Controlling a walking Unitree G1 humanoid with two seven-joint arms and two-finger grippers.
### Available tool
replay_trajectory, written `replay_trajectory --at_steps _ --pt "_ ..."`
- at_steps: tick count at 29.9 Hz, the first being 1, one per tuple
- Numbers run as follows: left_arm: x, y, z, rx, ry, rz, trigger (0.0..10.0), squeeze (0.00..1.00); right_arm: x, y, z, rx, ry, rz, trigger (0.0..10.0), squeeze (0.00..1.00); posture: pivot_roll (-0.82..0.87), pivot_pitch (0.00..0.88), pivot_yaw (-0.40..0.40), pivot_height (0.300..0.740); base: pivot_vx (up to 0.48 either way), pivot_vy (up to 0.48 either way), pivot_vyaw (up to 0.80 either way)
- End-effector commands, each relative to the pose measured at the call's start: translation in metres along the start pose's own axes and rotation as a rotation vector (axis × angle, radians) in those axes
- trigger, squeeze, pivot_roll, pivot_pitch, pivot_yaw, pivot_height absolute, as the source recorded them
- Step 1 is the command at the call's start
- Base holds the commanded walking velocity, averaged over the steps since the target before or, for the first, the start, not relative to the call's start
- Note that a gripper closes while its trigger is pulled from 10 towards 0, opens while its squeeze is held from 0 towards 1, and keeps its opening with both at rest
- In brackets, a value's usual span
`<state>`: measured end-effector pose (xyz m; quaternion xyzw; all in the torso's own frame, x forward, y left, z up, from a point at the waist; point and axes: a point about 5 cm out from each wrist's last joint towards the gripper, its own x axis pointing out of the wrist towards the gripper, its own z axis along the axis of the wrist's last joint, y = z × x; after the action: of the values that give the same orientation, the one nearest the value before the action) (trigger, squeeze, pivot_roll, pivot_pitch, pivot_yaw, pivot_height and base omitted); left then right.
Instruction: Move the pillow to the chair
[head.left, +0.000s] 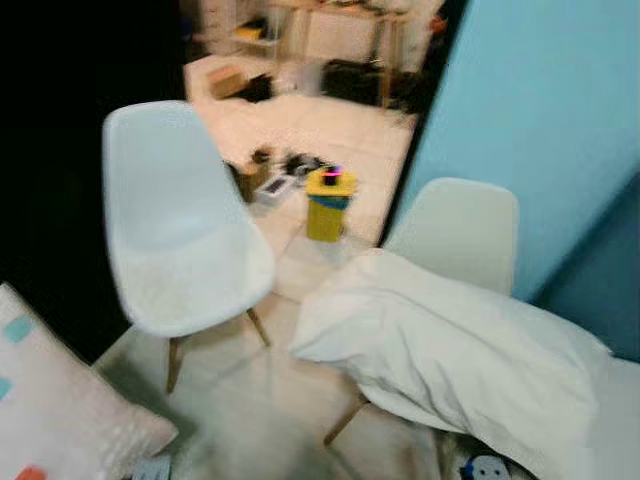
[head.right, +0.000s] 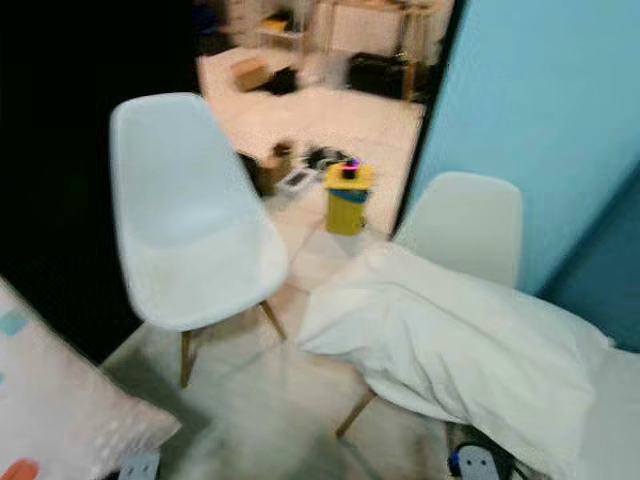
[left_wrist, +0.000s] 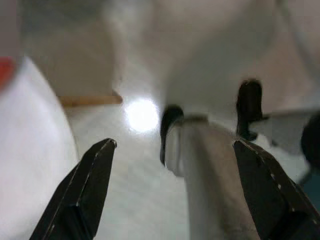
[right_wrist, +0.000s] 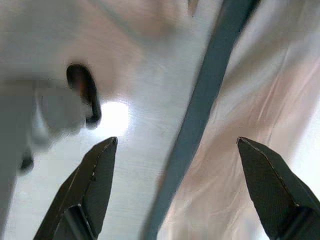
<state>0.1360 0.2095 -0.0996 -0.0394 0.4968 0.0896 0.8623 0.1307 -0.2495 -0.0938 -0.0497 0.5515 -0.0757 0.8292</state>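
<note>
Chairs: two white shell chairs (head.left: 180, 240) (head.left: 458, 232), one white pillow (head.left: 450, 350) on the right one.
Left gripper (left_wrist: 172, 192) and right gripper (right_wrist: 182, 192) both spread, empty, above the floor; no legible writing.

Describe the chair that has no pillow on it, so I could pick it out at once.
Start at the light blue wall on the right; the white pillow lies over the chair beside it. Left of that, against the dark area, stands the other white chair. It alone has a bare seat and faces the camera.
</note>
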Motion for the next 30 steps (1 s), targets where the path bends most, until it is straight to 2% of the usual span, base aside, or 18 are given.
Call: replay_trajectory --at_steps 1,30 --pt "0.0005 -0.0026 0.0013 0.014 0.001 -0.007 10.0 0.0 -0.0003 -0.0009 -0.0042 0.003 0.018 -0.008 10.0 0.0 0.01 0.105 -0.037 0.74 0.0 0.0 -0.77" --pt "0.0003 -0.0073 -0.0018 0.022 0.007 -0.014 10.0 0.0 0.0001 -0.0031 0.0017 0.006 0.009 -0.025 10.0 0.0 0.01 0.099 -0.049 0.74 0.0 0.0 -0.77"
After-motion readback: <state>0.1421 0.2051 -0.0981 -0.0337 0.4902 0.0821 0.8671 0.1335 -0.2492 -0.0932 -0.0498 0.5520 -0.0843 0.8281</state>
